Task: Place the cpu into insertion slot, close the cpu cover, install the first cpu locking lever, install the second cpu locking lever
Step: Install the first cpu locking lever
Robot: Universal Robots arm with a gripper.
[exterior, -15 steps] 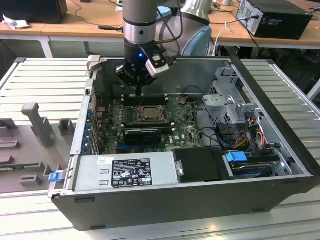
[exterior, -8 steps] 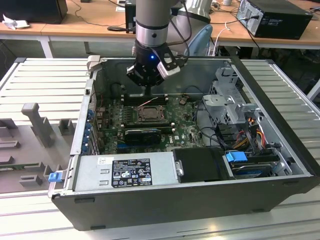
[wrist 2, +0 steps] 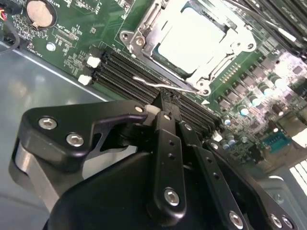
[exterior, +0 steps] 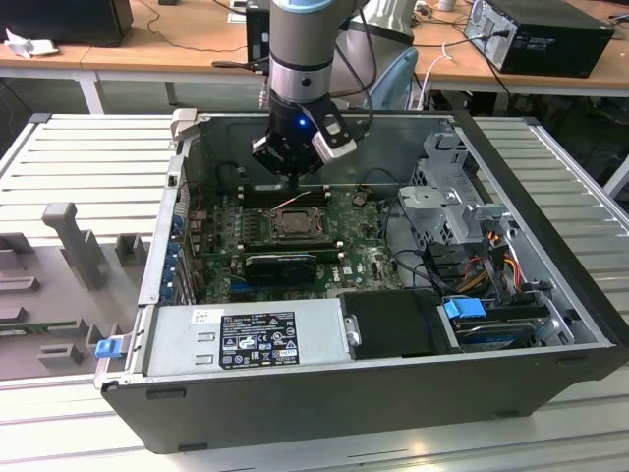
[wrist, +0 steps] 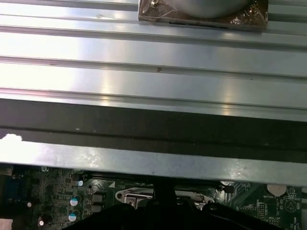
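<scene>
The cpu (wrist 2: pixel 192 36) shows its pale silver top through the window of the cpu cover (wrist 2: pixel 144 28), which lies flat over the insertion slot (exterior: pixel 292 222) on the green motherboard. A thin silvery wire locking lever (wrist 2: pixel 148 82) runs along the socket's edge beside the memory slots. My gripper (wrist 2: pixel 165 98) hangs just above that edge with its black fingers (wrist 2: pixel 166 124) pressed together, their tip at the lever wire. I cannot tell whether it touches the wire. In the exterior view the gripper (exterior: pixel 293 175) is low inside the case, just behind the socket.
Long black memory slots (wrist 2: pixel 122 67) flank the socket. A black expansion card (exterior: pixel 280 264) lies in front of it, with the grey power supply (exterior: pixel 246 339) nearer still. A drive cage (exterior: pixel 447 187) with cables fills the exterior view's right. The case wall (wrist: pixel 153 163) stands close behind.
</scene>
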